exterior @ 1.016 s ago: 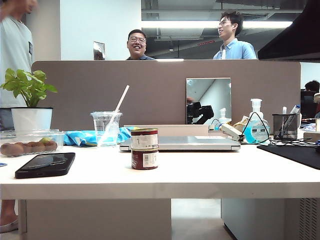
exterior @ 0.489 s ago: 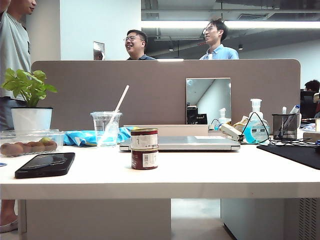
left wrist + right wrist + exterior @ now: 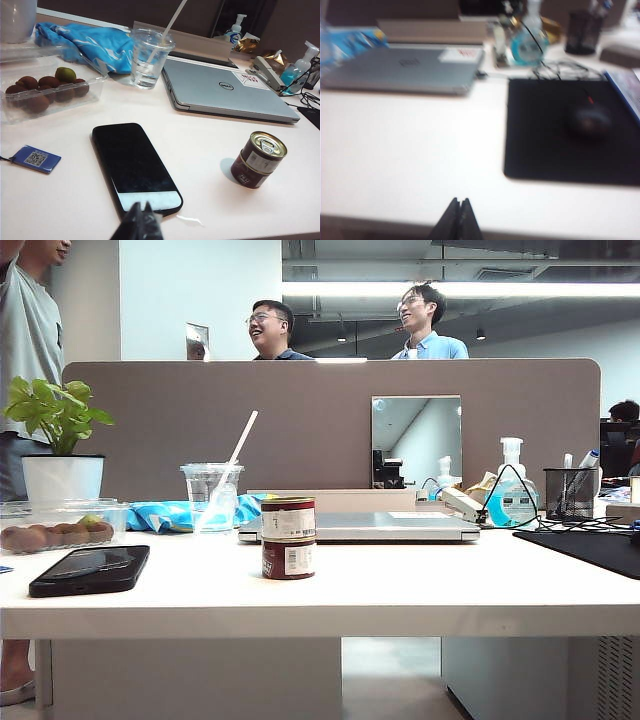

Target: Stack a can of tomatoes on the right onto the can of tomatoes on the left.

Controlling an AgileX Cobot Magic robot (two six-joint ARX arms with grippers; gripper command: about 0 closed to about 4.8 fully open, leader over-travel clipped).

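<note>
Two tomato cans stand stacked near the middle of the white table (image 3: 430,585): the upper can (image 3: 288,517) sits squarely on the lower can (image 3: 288,558). The left wrist view shows the same stack, upper can (image 3: 265,150) on lower can (image 3: 246,177), beside a phone. My left gripper (image 3: 141,206) is shut and empty, hovering at the near end of the phone, well away from the cans. My right gripper (image 3: 459,201) is shut and empty over the table's front edge, with no can in its view. Neither gripper shows in the exterior view.
A black phone (image 3: 90,569) lies left of the cans and a closed laptop (image 3: 370,527) lies behind them. A cup with a straw (image 3: 212,496), a fruit box (image 3: 55,525) and a potted plant (image 3: 60,455) stand at the back left. A black mouse pad (image 3: 570,130) with a mouse (image 3: 590,120) lies on the right.
The dark arm at the upper right of the exterior view has pulled out of sight. The stacked cans have not moved. The people behind the partition have shifted.
</note>
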